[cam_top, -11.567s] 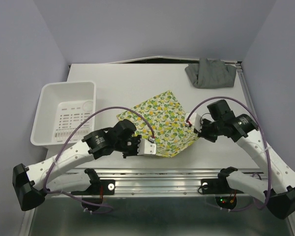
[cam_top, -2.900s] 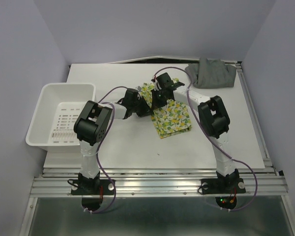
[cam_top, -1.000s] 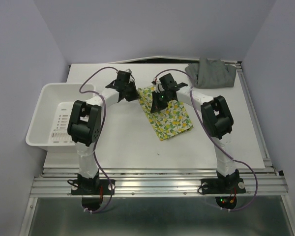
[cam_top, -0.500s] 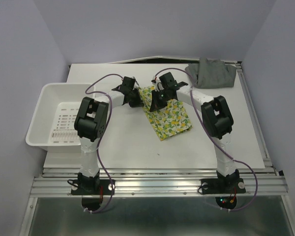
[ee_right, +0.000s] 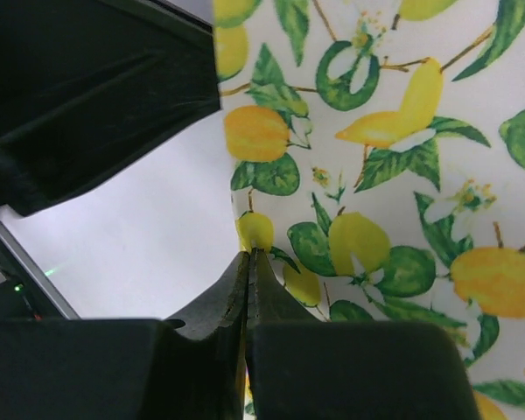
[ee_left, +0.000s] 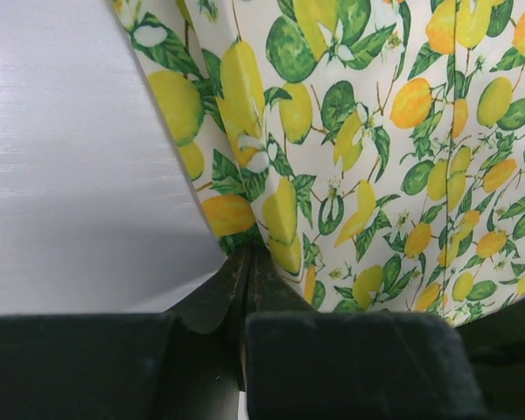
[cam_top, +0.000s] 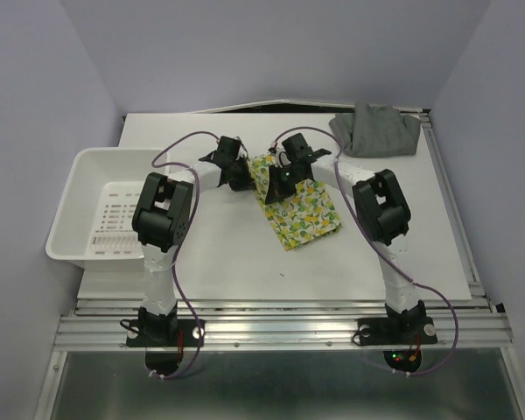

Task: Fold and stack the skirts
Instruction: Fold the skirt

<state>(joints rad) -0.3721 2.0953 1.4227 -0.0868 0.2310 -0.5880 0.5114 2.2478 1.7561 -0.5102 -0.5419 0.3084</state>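
Both sets of jaws are pinched right down with just cloth between them. The left gripper (ee_left: 246, 255) has a corner of the lemon-print skirt (cam_top: 304, 210) nipped at its edge, and the right gripper (ee_right: 248, 255) is clamped on the same skirt's edge just beside it. From above, the two sit close together at the far-left end of that skirt, which lies folded around the middle of the table (cam_top: 245, 254). The grey skirt (cam_top: 374, 129) is bunched up at the far right corner, well apart from all that. The white basket (cam_top: 83, 179) sits on the left side.
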